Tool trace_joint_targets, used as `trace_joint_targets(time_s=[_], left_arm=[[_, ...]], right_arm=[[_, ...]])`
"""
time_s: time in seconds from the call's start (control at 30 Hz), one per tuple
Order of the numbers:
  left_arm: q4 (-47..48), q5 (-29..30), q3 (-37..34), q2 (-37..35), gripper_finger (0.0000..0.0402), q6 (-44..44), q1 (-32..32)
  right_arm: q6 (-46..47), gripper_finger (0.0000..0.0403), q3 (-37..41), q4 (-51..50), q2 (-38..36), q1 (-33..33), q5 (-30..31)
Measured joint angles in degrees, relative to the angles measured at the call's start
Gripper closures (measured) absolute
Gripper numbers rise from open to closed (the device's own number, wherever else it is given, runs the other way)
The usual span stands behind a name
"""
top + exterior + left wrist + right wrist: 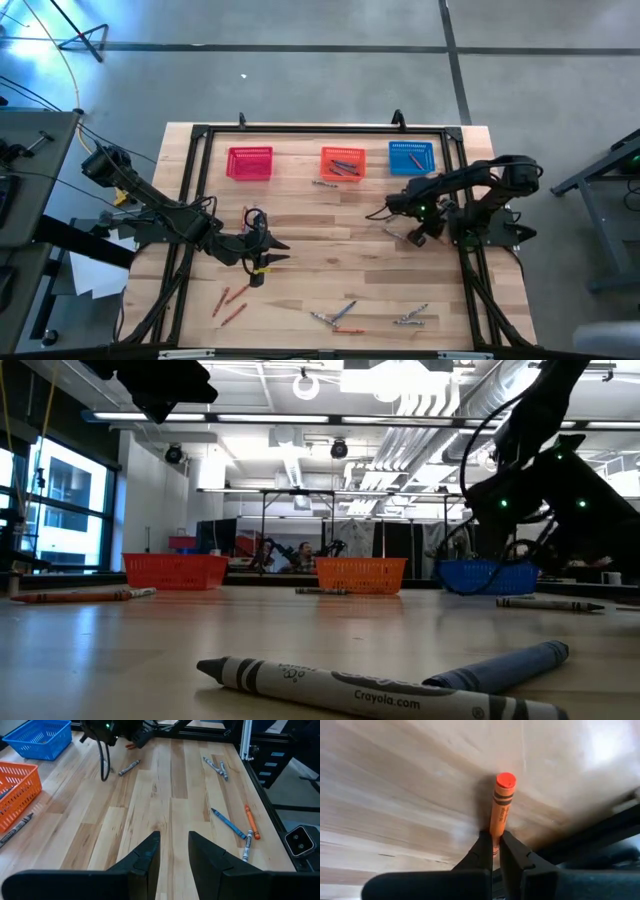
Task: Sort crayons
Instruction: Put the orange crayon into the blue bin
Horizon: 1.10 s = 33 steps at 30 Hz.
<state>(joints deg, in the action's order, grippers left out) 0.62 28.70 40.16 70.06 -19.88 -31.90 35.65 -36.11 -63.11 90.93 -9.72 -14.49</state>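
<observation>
Jaws, left gripper [262, 250]: parted, nothing between the fingers [145, 857], over the worktop's middle-left.
Jaws, right gripper [495, 851]: clenched on an orange crayon [501, 805], pinched at one end, the rest sticking out over the wood; right part of the worktop, in front of the blue basket.
Worktop [330, 275]: light wood planks, black frame around.
Red basket [250, 163]: back edge, left of centre.
Orange basket [342, 162]: back edge, centre; crayons inside, one grey crayon [325, 184] lying on the wood just in front.
Blue basket [411, 158]: back edge, just right of the orange one; something small and red inside.
Red-orange crayons [230, 305]: a few loose near the front-left corner.
Front-edge crayons [340, 315]: grey, blue and orange ones in a loose group at the front edge, centre.
Grey pair [410, 318]: front edge, right of that group.
Grey crayon by right arm [128, 768]: on the wood near the right gripper, apart from it.
Low view: a grey crayon [340, 688] and a bluish one [500, 666] lie close to the camera, touching.
</observation>
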Motion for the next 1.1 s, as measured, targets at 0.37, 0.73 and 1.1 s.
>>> trace_joint_targets(time_s=[0.37,0.73,1.1], left_arm=[[-0.02,0.01,0.00,0.00,0.0314,0.00,0.00],[-0.50,0.01,0.00,0.00,0.0314,0.00,0.00],[-1.15,4.57,0.00,0.00,0.0314,4.83,0.00]], right_arm=[[-1.18,0.0402,-11.67,-1.20,-6.40,-1.55,10.46],[-6.83,0.0402,-26.37,-0.60,-8.19,-13.24,31.49],[-20.47,0.0402,-27.77,3.12,-8.16,-27.12,30.95]])
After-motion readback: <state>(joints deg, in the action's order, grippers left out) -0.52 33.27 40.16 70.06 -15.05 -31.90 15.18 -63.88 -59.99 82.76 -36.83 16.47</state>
